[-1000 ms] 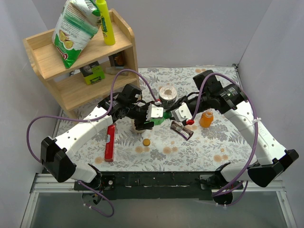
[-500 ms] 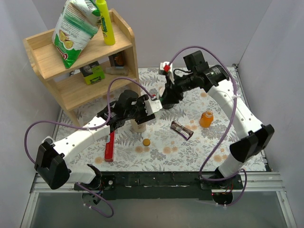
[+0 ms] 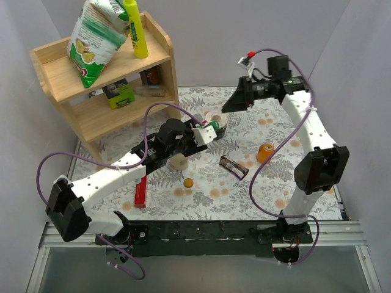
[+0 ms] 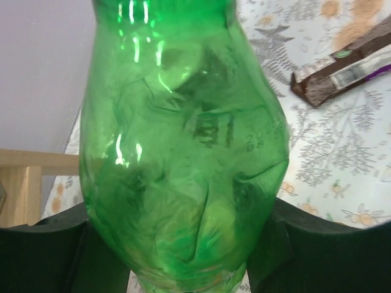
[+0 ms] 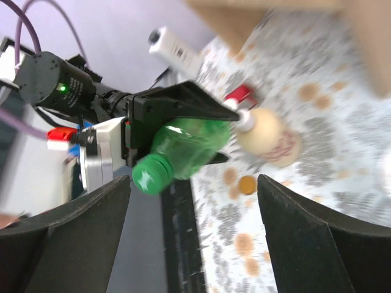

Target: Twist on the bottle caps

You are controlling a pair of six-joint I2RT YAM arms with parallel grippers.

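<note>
We log snack bar wrapper (image 3: 234, 166), orange-brown cap (image 3: 188, 182), orange bottle (image 3: 265, 152) loose on table (image 3: 275, 183); left fingers (image 4: 36, 256) clamped on capped green bottle (image 4: 183, 152); right fingers (image 5: 61, 238) spread wide, holding nothing

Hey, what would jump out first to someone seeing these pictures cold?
The translucent green bottle, clamped in the left gripper over mid-table, fills the left wrist view, its dark green cap sitting on the neck. The right gripper hangs open just beyond it, and a big chip bag tops the wooden shelf at far left.
</note>
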